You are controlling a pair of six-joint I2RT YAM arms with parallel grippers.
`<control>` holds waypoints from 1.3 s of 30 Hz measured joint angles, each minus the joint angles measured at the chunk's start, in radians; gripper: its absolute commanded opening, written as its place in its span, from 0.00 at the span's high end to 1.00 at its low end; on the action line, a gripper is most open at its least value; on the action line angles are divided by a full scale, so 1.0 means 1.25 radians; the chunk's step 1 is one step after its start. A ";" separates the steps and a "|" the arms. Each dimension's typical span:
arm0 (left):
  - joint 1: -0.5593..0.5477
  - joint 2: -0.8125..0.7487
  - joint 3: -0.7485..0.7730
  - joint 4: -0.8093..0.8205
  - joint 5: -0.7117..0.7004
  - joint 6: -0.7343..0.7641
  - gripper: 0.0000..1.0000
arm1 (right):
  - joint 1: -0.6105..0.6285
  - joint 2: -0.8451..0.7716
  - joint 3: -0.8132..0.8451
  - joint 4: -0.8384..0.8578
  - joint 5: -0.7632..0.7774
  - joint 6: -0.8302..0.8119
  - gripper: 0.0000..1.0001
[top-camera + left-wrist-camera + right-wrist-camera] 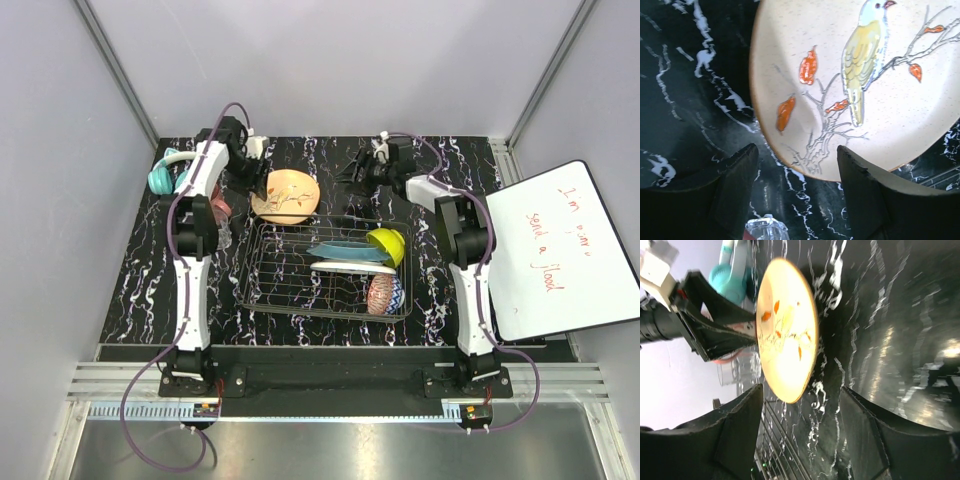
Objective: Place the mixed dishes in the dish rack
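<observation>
The tan floral plate [286, 196] lies flat on the table behind the dish rack [262, 290]. It fills the left wrist view [850, 85] and shows its printed face at a slant in the right wrist view [785, 330]. My left gripper [250, 172] is open at the plate's left rim, its fingertips [797, 150] straddling the near edge. My right gripper [350, 172] is open and empty [801, 390], apart from the plate's right side. In the rack sit the teal plate [345, 250], the watermelon-print plate [345, 267], the yellow-green bowl [387, 245] and the red patterned bowl [383, 293]. The clear glass [765, 229] stands by the left gripper.
Teal headphones [165, 172] lie at the back left. The pink mug [220, 205] is mostly hidden behind the left arm. A whiteboard [560, 250] leans at the right edge. The rack's left half holds no dishes. Rack wires [785, 440] show under the right gripper.
</observation>
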State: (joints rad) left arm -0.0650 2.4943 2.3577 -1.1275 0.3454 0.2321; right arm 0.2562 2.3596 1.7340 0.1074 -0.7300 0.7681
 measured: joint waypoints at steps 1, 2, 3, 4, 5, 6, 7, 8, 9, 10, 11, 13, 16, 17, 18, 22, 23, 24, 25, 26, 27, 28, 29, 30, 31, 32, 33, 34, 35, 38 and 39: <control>-0.005 0.000 0.000 -0.002 0.000 0.000 0.33 | 0.006 0.004 0.000 0.000 -0.003 0.003 0.31; -0.009 0.000 0.000 -0.004 -0.001 0.001 0.34 | 0.013 0.009 0.000 0.000 -0.007 0.006 0.31; -0.013 0.000 -0.002 -0.006 -0.004 0.003 0.34 | 0.020 0.013 0.000 0.000 -0.012 0.008 0.31; -0.016 0.000 -0.004 -0.007 -0.005 0.005 0.34 | 0.026 0.017 0.000 0.000 -0.014 0.009 0.31; -0.019 0.000 -0.008 -0.007 -0.011 0.006 0.35 | 0.031 0.020 0.000 0.000 -0.017 0.011 0.31; -0.021 0.000 -0.009 -0.007 -0.013 0.006 0.35 | 0.034 0.023 0.000 0.000 -0.019 0.012 0.31; -0.021 0.000 -0.009 -0.007 -0.013 0.006 0.35 | 0.035 0.025 0.000 0.000 -0.019 0.012 0.31; -0.021 0.000 -0.009 -0.009 -0.013 0.005 0.36 | 0.036 0.029 0.000 0.000 -0.020 0.012 0.30; -0.021 0.000 -0.009 -0.009 -0.012 0.005 0.36 | 0.036 0.034 0.000 0.001 -0.019 0.012 0.30; -0.021 0.000 -0.009 -0.009 -0.012 0.005 0.36 | 0.036 0.038 0.000 0.000 -0.019 0.013 0.30; -0.021 0.000 -0.009 -0.009 -0.011 0.004 0.35 | 0.036 0.045 0.000 0.001 -0.019 0.014 0.30; -0.019 0.000 -0.009 -0.009 -0.009 0.002 0.35 | 0.036 0.057 0.000 0.001 -0.019 0.021 0.30; -0.016 -0.001 -0.013 -0.005 -0.009 0.001 0.34 | 0.036 0.072 0.000 0.009 -0.027 0.038 0.30; -0.014 -0.001 -0.014 -0.004 -0.009 0.000 0.34 | 0.036 0.075 0.000 0.018 -0.032 0.045 0.30; -0.013 -0.001 -0.015 -0.004 -0.009 -0.001 0.34 | 0.036 0.076 0.000 0.025 -0.033 0.050 0.31; -0.014 0.002 -0.011 -0.003 -0.003 -0.004 0.34 | 0.036 0.090 0.000 0.063 -0.040 0.078 0.31; -0.018 0.008 0.002 -0.005 -0.002 -0.004 0.33 | 0.036 0.095 0.000 0.079 -0.044 0.087 0.31; -0.022 0.015 0.012 -0.003 -0.002 -0.004 0.33 | 0.036 0.098 0.000 0.089 -0.047 0.094 0.31; -0.030 0.023 0.026 -0.003 -0.007 -0.003 0.33 | 0.036 0.102 0.000 0.101 -0.051 0.104 0.31; -0.037 0.030 0.035 -0.001 -0.005 -0.004 0.33 | 0.036 0.104 0.000 0.111 -0.054 0.111 0.31; -0.046 0.035 0.043 0.002 -0.003 -0.004 0.33 | 0.036 0.107 0.000 0.118 -0.056 0.117 0.31; -0.056 0.039 0.047 0.005 -0.003 -0.003 0.33 | 0.036 0.109 0.000 0.126 -0.057 0.122 0.31; -0.066 0.042 0.047 0.008 -0.002 -0.003 0.33 | 0.036 0.112 0.000 0.132 -0.060 0.126 0.31; -0.074 0.045 0.048 0.009 0.002 -0.004 0.33 | 0.036 0.114 0.000 0.138 -0.061 0.131 0.31; -0.082 0.047 0.048 0.012 0.007 -0.004 0.33 | 0.036 0.115 0.000 0.142 -0.061 0.135 0.31; -0.088 0.049 0.048 0.013 0.013 -0.004 0.33 | 0.036 0.116 0.000 0.145 -0.061 0.138 0.31; -0.095 0.052 0.048 0.014 0.020 -0.004 0.33 | 0.036 0.117 0.000 0.148 -0.061 0.141 0.32; -0.100 0.054 0.048 0.014 0.020 -0.004 0.33 | 0.036 0.117 0.000 0.149 -0.061 0.143 0.32; -0.103 0.055 0.048 0.014 0.021 -0.004 0.33 | 0.035 0.117 0.000 0.150 -0.061 0.144 0.33; -0.101 0.056 0.048 0.018 0.042 -0.013 0.33 | 0.032 0.121 0.000 0.153 -0.061 0.149 0.40; -0.101 0.056 0.048 0.019 0.046 -0.016 0.33 | 0.031 0.123 0.000 0.156 -0.061 0.150 0.41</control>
State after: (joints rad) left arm -0.1909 2.5649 2.4176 -1.1042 0.4026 0.2119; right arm 0.2955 2.5130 1.7340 0.3023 -0.8062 0.9562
